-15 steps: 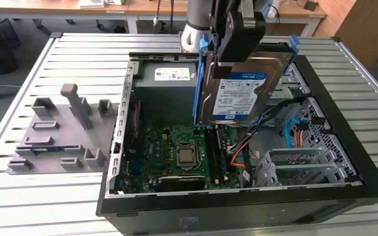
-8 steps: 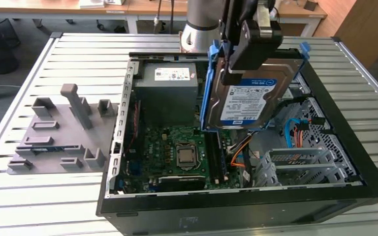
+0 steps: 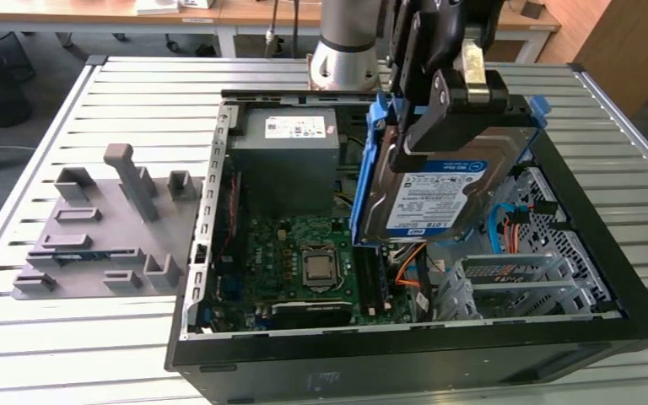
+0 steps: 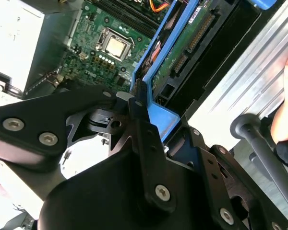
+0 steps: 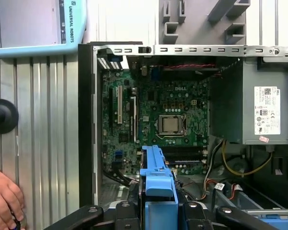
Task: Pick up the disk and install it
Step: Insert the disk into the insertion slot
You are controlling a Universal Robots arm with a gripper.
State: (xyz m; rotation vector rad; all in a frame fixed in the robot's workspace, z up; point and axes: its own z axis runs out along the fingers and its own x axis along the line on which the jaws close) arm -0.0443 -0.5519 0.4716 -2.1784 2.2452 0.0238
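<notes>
**Disk held in the jaws above the open computer case**

The jaws are clenched on the disk (image 3: 437, 198), gripping its upper end where the blue bracket (image 3: 369, 181) frames it. In the exterior view the disk hangs tilted, with its white-and-blue label toward the camera. It sits above the open black computer case (image 3: 414, 354) and clear of the slatted metal tabletop (image 3: 132, 84). Its lower edge appears over the strip between the motherboard (image 3: 290, 253) and the metal drive cage (image 3: 526, 278), just above some orange cables (image 3: 412, 268). Whether that edge touches anything inside the case cannot be told.

In the second wrist view one black finger (image 4: 146, 143) presses against the bracket, and the disk is edge-on to that camera. In the first wrist view the bracket's blue end stands between the black linkages, with the case interior beyond it.

Inside the case, a grey power-supply box (image 3: 290, 143) with a white sticker sits at the far end, to the exterior view's left of the disk. The processor (image 3: 320, 268) lies bare in the middle of the motherboard. A grey moulded fixture (image 3: 99, 228) rests on the tabletop at the exterior view's left, close beside the case. The arm (image 3: 341, 46) rises behind the case.

In the first wrist view a person's hand (image 5: 5, 201) rests on the tabletop beside the case. A screen device with a light-blue frame (image 5: 33, 24) lies further along the same side.
</notes>
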